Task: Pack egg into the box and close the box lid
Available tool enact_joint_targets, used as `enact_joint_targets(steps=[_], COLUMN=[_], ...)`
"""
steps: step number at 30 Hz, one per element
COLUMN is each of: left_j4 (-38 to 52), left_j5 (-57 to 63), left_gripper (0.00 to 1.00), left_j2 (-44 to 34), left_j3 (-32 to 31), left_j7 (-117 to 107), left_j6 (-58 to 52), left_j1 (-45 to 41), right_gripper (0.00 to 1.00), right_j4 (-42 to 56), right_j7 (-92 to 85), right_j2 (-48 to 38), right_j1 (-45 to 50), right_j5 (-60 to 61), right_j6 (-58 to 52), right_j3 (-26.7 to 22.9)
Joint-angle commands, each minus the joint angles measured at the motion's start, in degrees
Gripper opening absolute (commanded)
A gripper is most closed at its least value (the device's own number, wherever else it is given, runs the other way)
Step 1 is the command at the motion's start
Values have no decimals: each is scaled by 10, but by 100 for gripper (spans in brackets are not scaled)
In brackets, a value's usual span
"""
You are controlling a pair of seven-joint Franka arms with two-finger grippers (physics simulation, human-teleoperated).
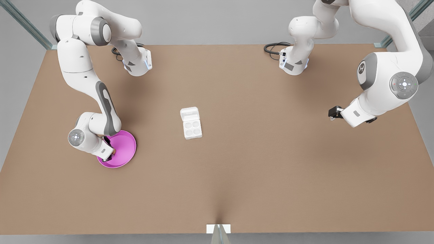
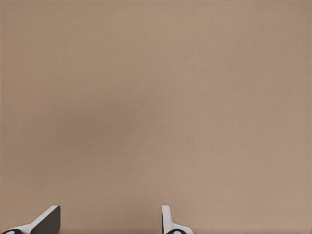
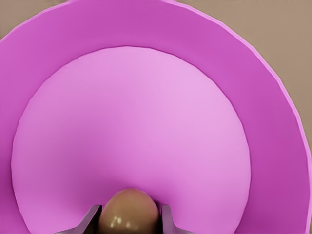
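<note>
Egg [image 3: 129, 210] sits clamped between right hand [image 3: 130, 217] fingers on the pink plate [image 3: 273, 146]; left hand [image 2: 107, 222] waits, fingers apart.

No readable text, label, brand or number on anything here

egg [image 3: 128, 210]: tan-brown, glossy highlight
plate [image 3: 273, 146]: magenta-pink, rim darker, centre lighter pink
box [image 1: 192, 128]: plain white, four cups shaded pale grey
box lid [image 1: 189, 113]: white, same as base
bench [image 1: 271, 162]: flat tan-brown, no pattern
right end effector [image 3: 127, 217]: dark grey fingers either side of egg
left end effector [image 2: 109, 222]: dark grey fingers, white edging
arms: white shells, grey joint bands
cables [image 1: 273, 48]: black
</note>
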Motion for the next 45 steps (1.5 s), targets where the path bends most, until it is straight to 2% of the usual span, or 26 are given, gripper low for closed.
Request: enact_joint_targets(steps=[1,45], left_j4=[0,0], left_j5=[0,0], left_gripper=[100,100], left_j2=[0,0], left_j3=[0,2], left_j7=[0,2], left_j6=[0,-1], left_j1=[0,0], right_gripper=[56,55], right_j4=[1,15], right_j7=[1,7], right_j2=[0,5], right_j1=[0,-1], right_j5=[1,4], right_j6=[0,0], right_j3=[0,0])
